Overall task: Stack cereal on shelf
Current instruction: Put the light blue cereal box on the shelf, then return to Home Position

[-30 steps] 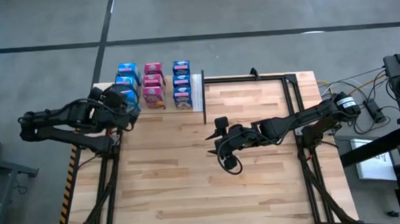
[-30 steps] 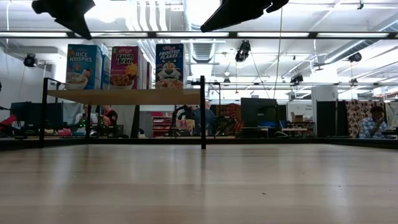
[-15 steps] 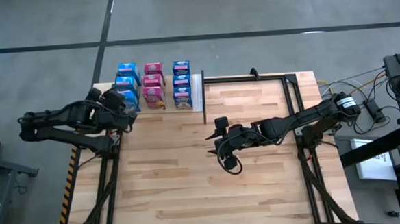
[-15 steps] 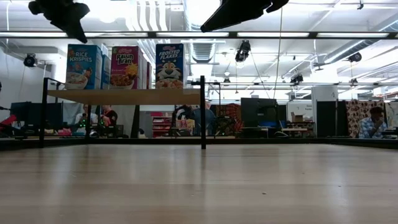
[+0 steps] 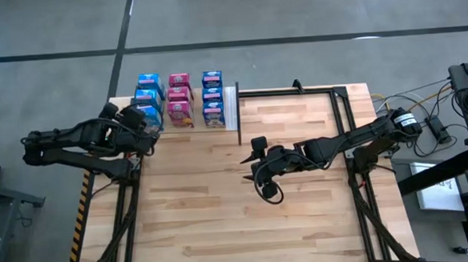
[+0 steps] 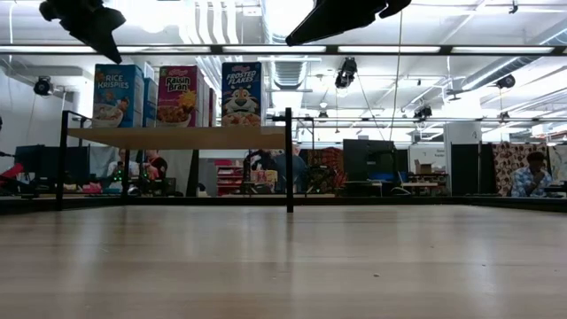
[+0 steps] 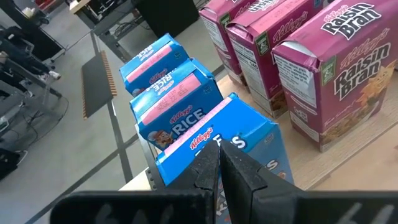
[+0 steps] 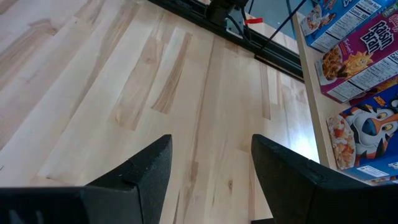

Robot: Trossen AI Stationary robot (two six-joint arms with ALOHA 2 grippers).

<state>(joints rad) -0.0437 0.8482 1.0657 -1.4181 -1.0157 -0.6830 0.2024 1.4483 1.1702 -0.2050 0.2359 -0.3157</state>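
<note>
Right claw [image 5: 259,166] hangs over mid tabletop [image 5: 303,216], fingers spread, holding nothing. Left claw [image 7: 219,163] is clenched, empty, tips just above the nearest blue Rice Krispies box [image 7: 239,140] at the shelf's outer end. All the cereal sits on the shelf [image 6: 177,137]: blue row [image 5: 147,94], pink Raisin Bran row [image 5: 178,98], Frosted Flakes row [image 5: 212,96] by the white strip [image 5: 231,107]. Stacking looks about finished. To do this step well: lift the left claw straight clear without nudging the front box, since the rows stand close together and could topple.
</note>
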